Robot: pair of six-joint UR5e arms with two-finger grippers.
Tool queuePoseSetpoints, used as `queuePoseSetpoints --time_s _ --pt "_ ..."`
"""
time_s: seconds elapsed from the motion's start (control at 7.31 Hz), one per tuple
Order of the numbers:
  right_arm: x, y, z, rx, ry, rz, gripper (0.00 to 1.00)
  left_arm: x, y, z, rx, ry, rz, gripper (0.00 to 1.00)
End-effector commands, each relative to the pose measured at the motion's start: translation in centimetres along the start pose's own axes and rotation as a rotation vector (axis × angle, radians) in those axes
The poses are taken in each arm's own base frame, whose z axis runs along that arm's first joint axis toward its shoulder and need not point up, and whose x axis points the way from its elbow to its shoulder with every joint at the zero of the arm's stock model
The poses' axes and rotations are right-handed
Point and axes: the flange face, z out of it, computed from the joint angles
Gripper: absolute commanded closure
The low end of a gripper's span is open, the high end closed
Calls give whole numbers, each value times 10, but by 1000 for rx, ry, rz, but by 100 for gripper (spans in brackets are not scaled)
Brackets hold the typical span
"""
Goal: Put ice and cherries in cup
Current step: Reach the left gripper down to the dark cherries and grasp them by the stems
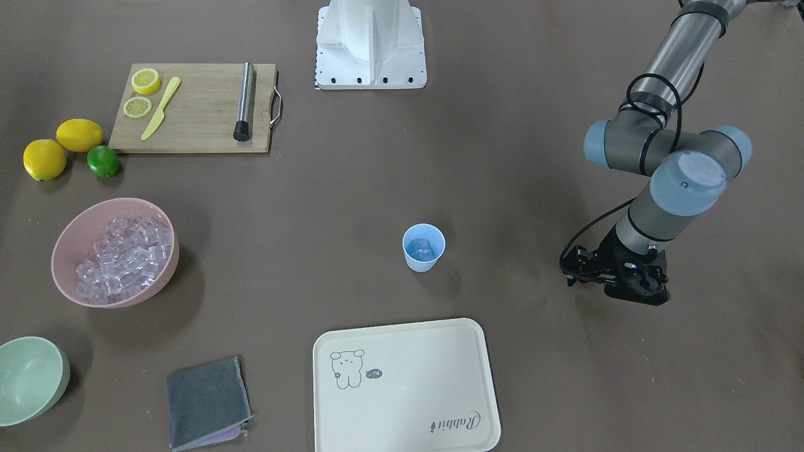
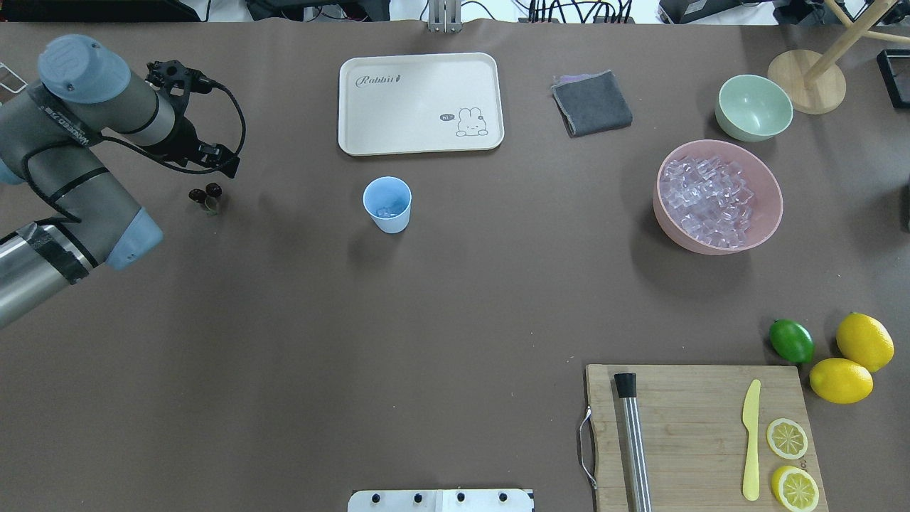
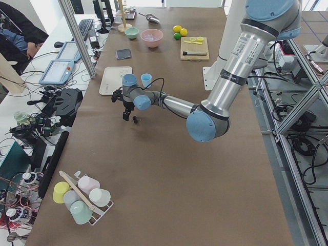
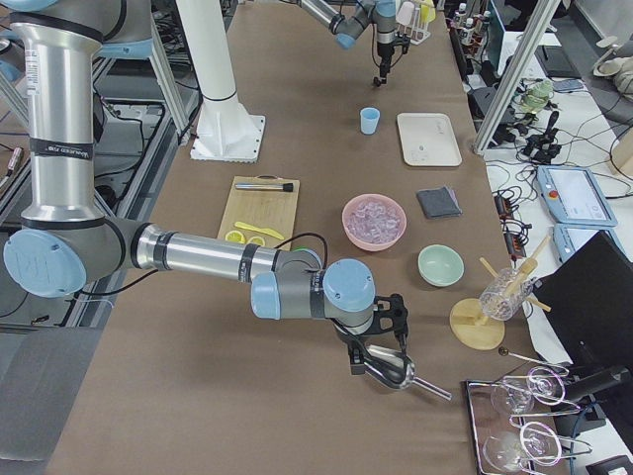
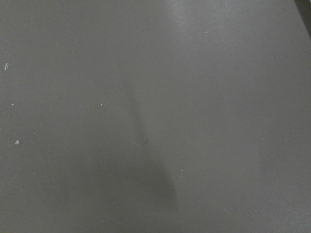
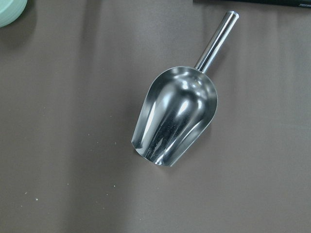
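The light-blue cup [image 2: 387,205] stands upright mid-table with a few clear ice cubes [image 1: 421,248] inside. More ice [image 2: 711,201] fills the pink bowl [image 2: 771,213]. The dark cherries [image 2: 206,196] lie on the table left of the cup. My left gripper [image 2: 217,160] hangs just beyond them, pointing down; it is open, and its wrist view shows only bare table. My right gripper [image 4: 381,336] hovers over a steel scoop [image 6: 177,116] that lies on the table; it is open.
A cream tray [image 2: 419,103], a grey cloth [image 2: 591,103] and a pale green bowl [image 2: 753,107] lie beyond the cup. A cutting board [image 2: 697,434] with a muddler, a yellow knife and lemon slices sits near right, beside two lemons and a lime [image 2: 791,340].
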Motion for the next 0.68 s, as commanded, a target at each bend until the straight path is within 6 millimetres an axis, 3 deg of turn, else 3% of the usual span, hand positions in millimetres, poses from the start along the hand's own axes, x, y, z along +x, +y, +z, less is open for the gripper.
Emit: queuePoseSetpoints --time_s 0.0,0.14,0.41,0.55 --pt "2 4 2 -6 6 0 1 -9 13 7 5 -10 -2 21" --pt "1 -1 0 -3 9 -5 1 -5 14 7 6 -5 -4 28" --pt "2 1 2 -6 9 -3 1 15 31 18 24 49 -42 29" --pt "2 2 1 -6 9 -3 1 10 42 20 24 53 -33 31"
